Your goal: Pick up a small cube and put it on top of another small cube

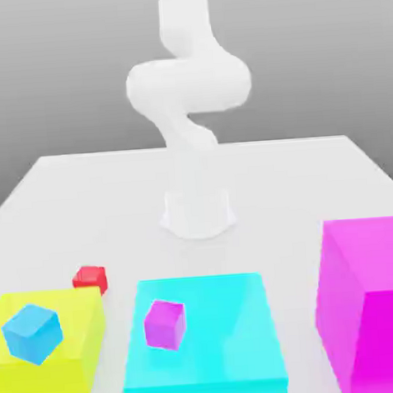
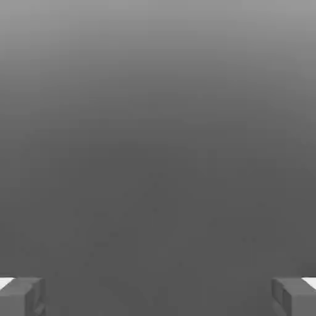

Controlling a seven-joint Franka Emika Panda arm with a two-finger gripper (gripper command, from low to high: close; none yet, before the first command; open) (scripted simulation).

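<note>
Flanking the red cube (image 1: pixel 90 278): yellow block (image 1: pixel 82 344).

A simulated robot test bench rather than any real room: a plain white table (image 1: pixel 60 201) stands before a featureless grey backdrop, with a smooth white robot arm (image 1: pixel 188 85) mounted at its middle. Flat-coloured blocks, among them a yellow slab (image 1: pixel 79 357), a cyan slab (image 1: pixel 235 346) and a big magenta block (image 1: pixel 372 303), bear no texture or markings.
</note>
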